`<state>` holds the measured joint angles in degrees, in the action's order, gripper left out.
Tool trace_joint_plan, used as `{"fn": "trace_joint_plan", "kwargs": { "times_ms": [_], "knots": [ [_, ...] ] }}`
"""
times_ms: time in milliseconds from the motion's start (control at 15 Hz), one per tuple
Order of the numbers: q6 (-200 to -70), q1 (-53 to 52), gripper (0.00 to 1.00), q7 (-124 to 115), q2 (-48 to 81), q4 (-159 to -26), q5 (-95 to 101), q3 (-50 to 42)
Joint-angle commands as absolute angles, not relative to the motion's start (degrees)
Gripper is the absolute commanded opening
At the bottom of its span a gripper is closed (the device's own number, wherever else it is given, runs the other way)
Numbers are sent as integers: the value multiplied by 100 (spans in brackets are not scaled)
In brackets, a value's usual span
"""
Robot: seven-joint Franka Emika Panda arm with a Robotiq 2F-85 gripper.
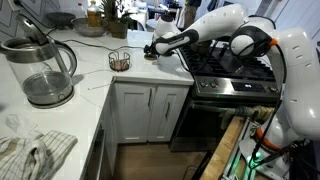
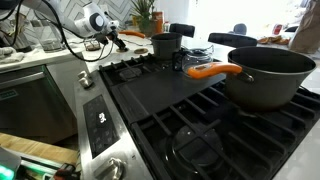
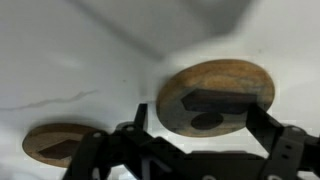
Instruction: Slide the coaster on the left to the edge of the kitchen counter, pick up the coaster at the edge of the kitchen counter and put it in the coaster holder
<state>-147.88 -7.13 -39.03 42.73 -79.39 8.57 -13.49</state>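
The gripper (image 3: 200,135) hangs low over the kitchen counter (image 3: 70,50) in the wrist view, its jaws spread wide with nothing held between them. Directly beneath it lies the coaster (image 3: 215,85), flat on the white stone and spanning most of the gap between the two fingers (image 3: 138,130). (Whether the fingertips touch the disc cannot be told; the tool's shadow falls across the disc's near half.) A second coaster (image 3: 55,142) lies flat outside one finger, toward the lower corner of that view. It is apart from the first and partly hidden behind the gripper's body. In an exterior view the coaster holder (image 1: 119,60) stands on the counter just beside the gripper, on the side away from the stove (image 1: 225,70). The glass kettle (image 1: 40,65) stands well beyond the holder, farther still from the tool.
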Motion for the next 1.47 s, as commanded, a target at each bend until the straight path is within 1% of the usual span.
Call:
{"fn": "trace_joint_plan", "kwargs": {
  "times_ms": [0,400,867,1200,1400],
  "knots": [
    [-14253,-802,100,-3908,4316,-7846,814,-1358],
    [-13164,-714,100,-3471,3886,-8087,570,-831],
    [-12216,-657,100,-2623,3300,-8800,79,-304],
    [-12745,-645,100,-2764,2916,-9069,333,-561],
    [-13308,-491,100,-2741,2866,-9018,122,-518]
  ]
}}
